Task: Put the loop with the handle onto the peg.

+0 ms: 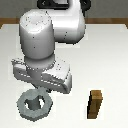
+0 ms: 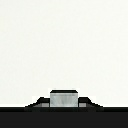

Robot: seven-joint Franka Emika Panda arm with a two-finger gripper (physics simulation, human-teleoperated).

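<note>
A matt grey ring is held above a smooth, pale, matt surface; at its three o'clock, a brown block looks wooden. The arm's white shell shines glossy.

gripper: fingers hidden behind arm in exterior view, holding the loop's handle | loop with the handle: upper rim covered by arm | peg: not discernible | wrist view: lower edge black

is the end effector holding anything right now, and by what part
Yes, the grey ring, by its handle. In the exterior view the arm hides the end effector above the grey ring; the wrist view shows a grey block between the fingers.
</note>
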